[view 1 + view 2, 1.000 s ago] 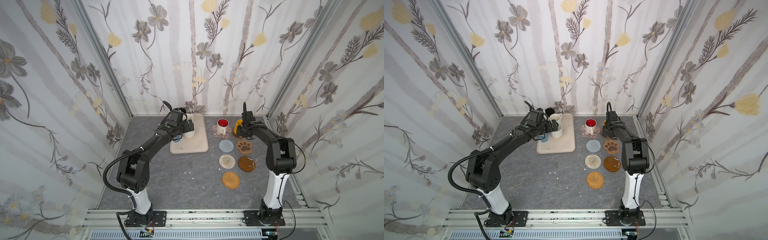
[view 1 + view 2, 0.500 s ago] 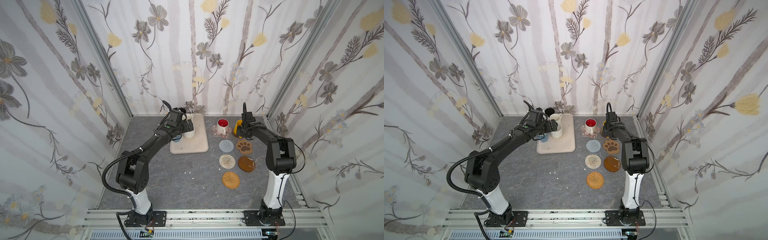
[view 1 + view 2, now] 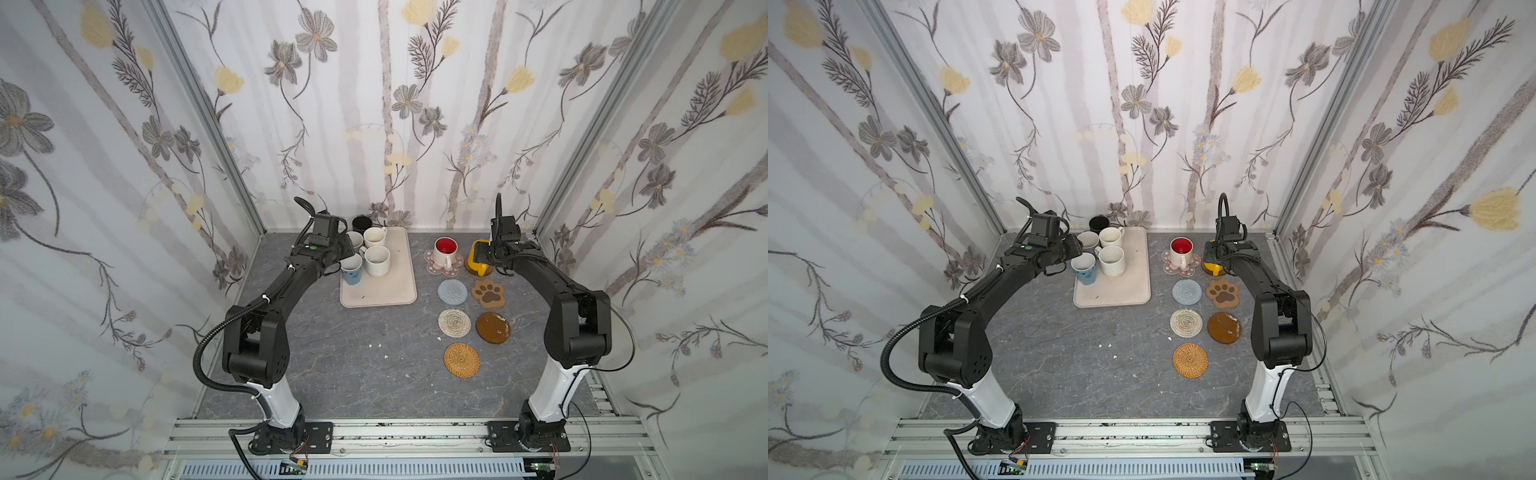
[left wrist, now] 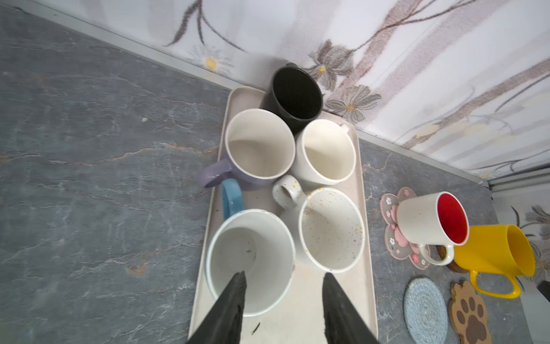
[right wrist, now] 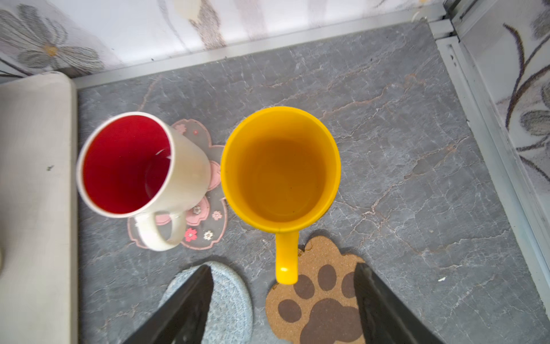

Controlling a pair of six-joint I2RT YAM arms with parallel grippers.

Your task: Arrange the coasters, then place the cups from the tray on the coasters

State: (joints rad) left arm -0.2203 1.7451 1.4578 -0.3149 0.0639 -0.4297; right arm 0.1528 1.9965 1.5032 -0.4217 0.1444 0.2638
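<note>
On the beige tray [image 3: 386, 295] stand the pale blue cup [image 4: 250, 262], speckled cup [image 4: 331, 229], cream cup [image 4: 326, 152], lavender cup [image 4: 259, 146] and black cup [image 4: 297, 92]. My left gripper [image 4: 282, 277] is open and in the air near the pale blue cup, clear of it. The yellow cup [image 5: 281, 169] stands on a brown disc. My right gripper [image 5: 282, 266] is open just behind its handle, over the grey-blue coaster [image 5: 226, 300] and paw coaster [image 5: 324, 306]. The red-inside cup [image 3: 445, 249] sits on the pink-flower coaster [image 3: 451, 268].
A beige woven coaster [image 3: 454, 323], a brown disc [image 3: 492, 327] and a tan rattan coaster [image 3: 461, 359] lie bare in front of the right arm. The back wall stands close behind the tray and cups. Small white crumbs [image 3: 376, 345] dot the grey tabletop.
My right gripper has opened and let go of the yellow cup's handle. My left gripper has moved left, away from the speckled cup.
</note>
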